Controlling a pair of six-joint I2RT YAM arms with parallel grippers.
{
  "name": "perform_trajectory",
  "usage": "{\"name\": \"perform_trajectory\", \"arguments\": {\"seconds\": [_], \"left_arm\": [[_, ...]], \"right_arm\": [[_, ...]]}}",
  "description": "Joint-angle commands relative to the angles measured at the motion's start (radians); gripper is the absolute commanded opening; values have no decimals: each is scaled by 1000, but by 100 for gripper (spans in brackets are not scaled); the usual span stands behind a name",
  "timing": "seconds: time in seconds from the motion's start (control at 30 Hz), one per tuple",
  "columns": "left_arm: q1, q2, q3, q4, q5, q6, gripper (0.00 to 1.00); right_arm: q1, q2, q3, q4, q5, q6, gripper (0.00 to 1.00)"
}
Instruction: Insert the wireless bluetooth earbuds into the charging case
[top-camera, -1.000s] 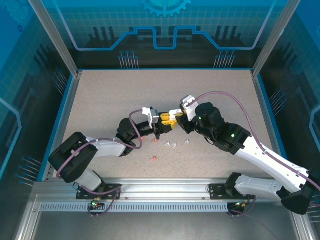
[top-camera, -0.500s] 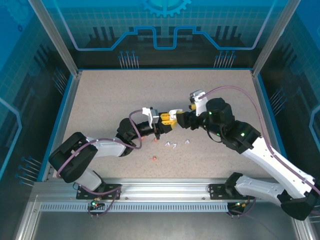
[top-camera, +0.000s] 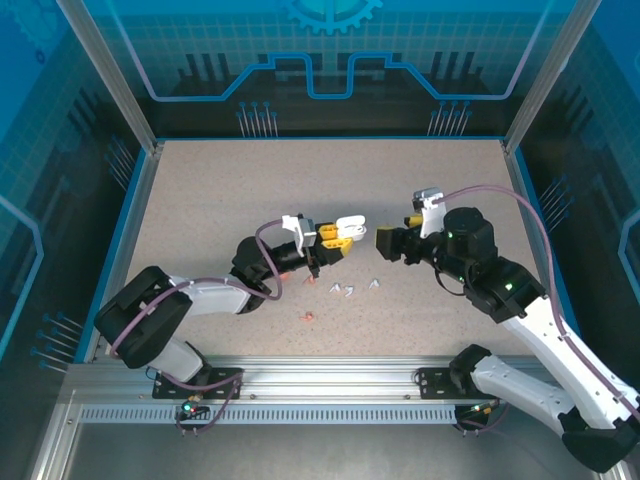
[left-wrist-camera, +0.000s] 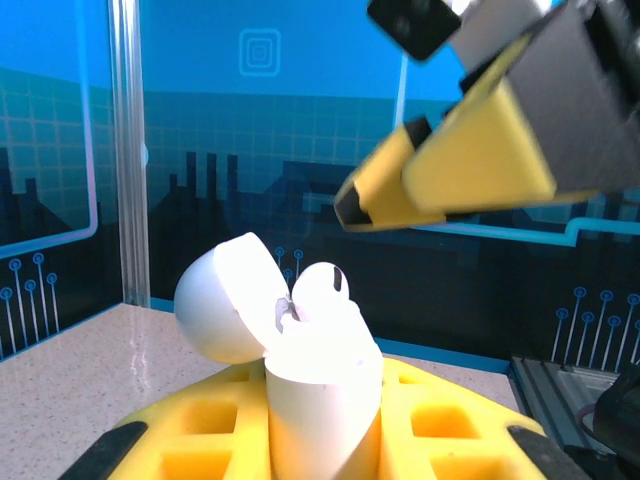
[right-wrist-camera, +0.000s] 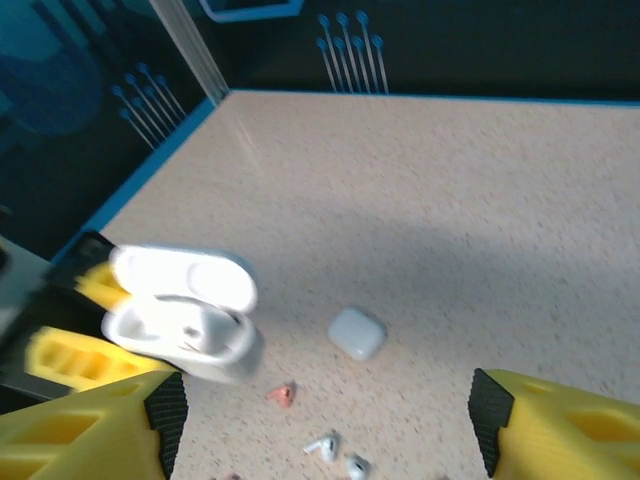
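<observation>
My left gripper (top-camera: 334, 237) is shut on a white charging case (top-camera: 348, 226), holding it above the table with its lid open. In the left wrist view the case (left-wrist-camera: 320, 375) stands between the yellow fingers (left-wrist-camera: 180, 425), and one white earbud (left-wrist-camera: 322, 286) sits in its top. My right gripper (top-camera: 386, 243) hangs open a short way right of the case, nothing between its fingers. Its yellow fingers (left-wrist-camera: 450, 170) show at the upper right of the left wrist view. Loose white earbuds (top-camera: 342, 291) and a pink earbud (top-camera: 309, 316) lie on the table below.
A small closed pale case (right-wrist-camera: 357, 332) rests on the speckled table (right-wrist-camera: 480, 200) beyond the open case (right-wrist-camera: 185, 312). A pink earbud (right-wrist-camera: 281, 394) and two white earbuds (right-wrist-camera: 322, 445) lie in front of it. Blue walls edge the table.
My right gripper has drawn back to the right, away from the open case it was touching a second ago. The left gripper has kept the case still.
</observation>
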Motion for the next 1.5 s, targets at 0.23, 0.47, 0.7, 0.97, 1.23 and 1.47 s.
{"name": "perform_trajectory", "arguments": {"seconds": [0.23,0.47,0.7,0.97,1.23,1.47], "left_arm": [[0,-77,-53,40,-89,44,0],[17,-98,-67,40,-101,27,0],[32,-94,-81,40,-115,16,0],[51,-119,-100,40,-135,3,0],[56,-128,-106,40,-132,-9,0],[57,-125,-107,40,-131,-8,0]], "right_arm": [[-167,6,-129,-163,0,125,79],[-172,153,-214,-152,-45,206,75],[-122,306,-246,-63,-70,264,72],[-24,484,-170,-52,13,280,74],[33,664,-104,-53,80,276,70],[36,748,-51,-48,57,294,67]]}}
